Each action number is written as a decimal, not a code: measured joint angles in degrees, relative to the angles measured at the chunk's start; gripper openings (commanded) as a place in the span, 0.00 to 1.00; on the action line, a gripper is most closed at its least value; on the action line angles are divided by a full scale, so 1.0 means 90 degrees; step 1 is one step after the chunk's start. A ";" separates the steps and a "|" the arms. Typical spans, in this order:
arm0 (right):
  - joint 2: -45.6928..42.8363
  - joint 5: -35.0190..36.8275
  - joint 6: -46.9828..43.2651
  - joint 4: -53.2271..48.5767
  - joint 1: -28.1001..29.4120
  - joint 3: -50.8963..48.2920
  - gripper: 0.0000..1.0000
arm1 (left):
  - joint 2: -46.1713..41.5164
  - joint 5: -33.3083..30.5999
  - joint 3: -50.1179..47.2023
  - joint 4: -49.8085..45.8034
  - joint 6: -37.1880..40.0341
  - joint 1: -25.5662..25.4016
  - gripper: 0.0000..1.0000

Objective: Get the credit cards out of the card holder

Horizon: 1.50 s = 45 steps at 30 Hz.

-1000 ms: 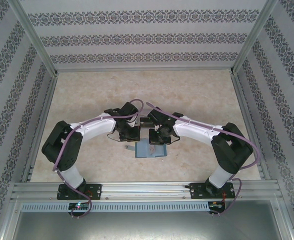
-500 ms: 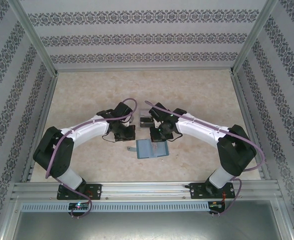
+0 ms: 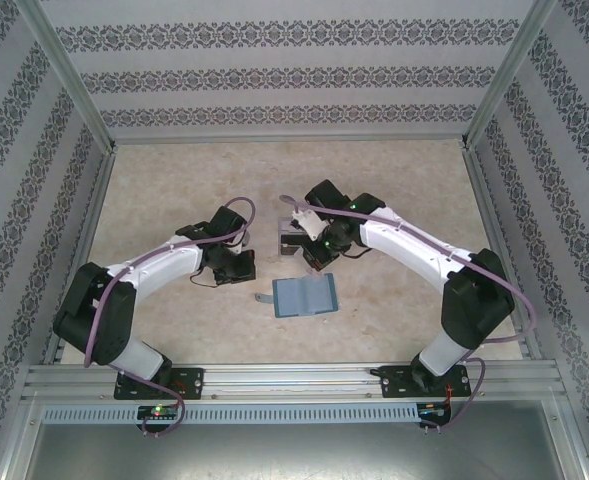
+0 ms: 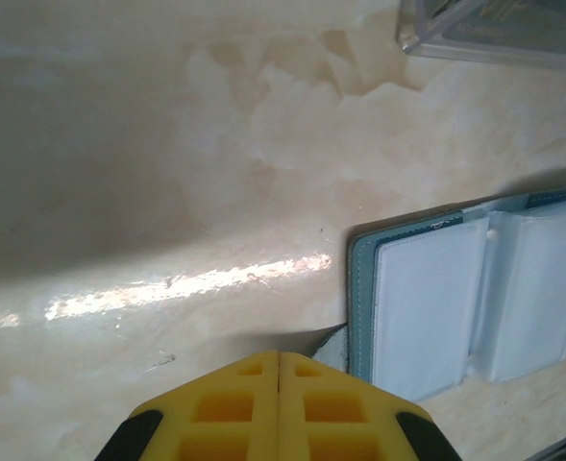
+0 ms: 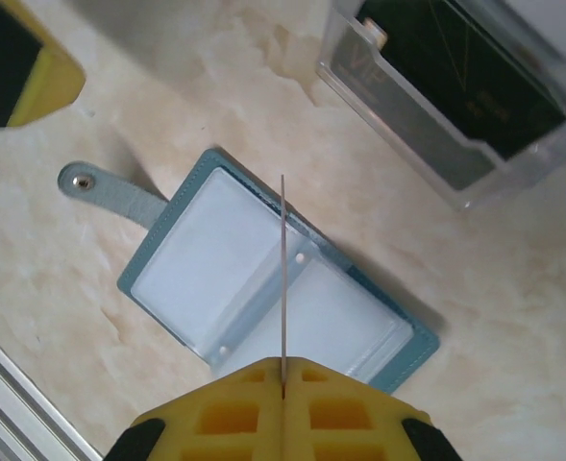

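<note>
- At table centre, top view: card holder (image 3: 306, 296) lies open, long axis left-right, tab (image 3: 264, 298) pointing left; left gripper (image 3: 236, 268) left of it, right gripper (image 3: 314, 258) just beyond.
- Left wrist: jaws pressed together, empty.
- Right wrist: jaws pinch one credit card (image 5: 283, 279), edge-on above the holder.

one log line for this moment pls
left gripper: shut, empty | right gripper: shut on credit card | card holder: open on table | clear box: dark card inside
</note>
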 measured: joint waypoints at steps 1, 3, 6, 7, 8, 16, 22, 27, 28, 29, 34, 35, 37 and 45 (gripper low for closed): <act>0.0061 -0.0017 -0.0335 -0.0107 -0.0022 0.0131 0.00 | -0.0029 0.0000 -0.0029 0.0000 0.0005 0.0041 0.00; 0.0202 -0.0027 -0.0920 -0.0304 -0.0041 0.0372 0.00 | -0.0070 0.0000 -0.0078 0.0000 0.0022 0.0109 0.00; 0.0522 -0.0005 -0.1829 -0.0692 -0.0041 0.0814 0.00 | -0.0148 0.0000 -0.0138 0.0000 0.0024 0.0214 0.00; 0.0656 0.0015 -0.2106 -0.0831 -0.0041 0.0988 0.00 | -0.0185 -0.0002 -0.0155 0.0000 0.0024 0.0238 0.00; 0.0777 0.0053 -0.2344 -0.0947 -0.0041 0.1144 0.00 | -0.0211 0.0000 -0.0163 -0.0002 0.0027 0.0267 0.00; 0.1843 0.0617 -0.3990 -0.1909 -0.0083 0.2557 0.00 | -0.0471 -0.0049 -0.0185 -0.0012 0.0046 0.0369 0.00; 0.2521 0.0920 -0.4692 -0.2373 -0.0211 0.3529 0.00 | -0.0663 -0.0146 -0.0289 -0.0036 0.0041 0.0449 0.00; 0.3026 0.1032 -0.5078 -0.2623 -0.0323 0.4260 0.00 | -0.0845 -0.0204 -0.0321 -0.0100 0.0039 0.0512 0.00; 0.3121 0.1037 -0.5146 -0.2669 -0.0333 0.4396 0.00 | -0.0877 -0.0221 -0.0321 -0.0109 0.0036 0.0522 0.00; 0.3215 0.1052 -0.5197 -0.2715 -0.0335 0.4534 0.00 | -0.0896 -0.0240 -0.0321 -0.0121 0.0032 0.0525 0.00; 0.3704 0.1069 -0.5408 -0.2958 -0.0381 0.5258 0.00 | -0.0969 -0.0260 -0.0423 -0.0129 -0.0029 0.0529 0.00; 0.3789 0.1069 -0.5440 -0.3004 -0.0391 0.5389 0.00 | -0.0984 -0.0262 -0.0461 -0.0126 -0.0032 0.0534 0.00; 0.3980 0.1066 -0.5508 -0.3084 -0.0415 0.5685 0.00 | -0.1001 -0.0265 -0.0520 -0.0129 -0.0039 0.0554 0.00; 0.4546 0.1069 -0.5680 -0.3356 -0.0415 0.6407 0.00 | -0.1015 -0.0289 -0.0595 -0.0129 -0.0080 0.0607 0.00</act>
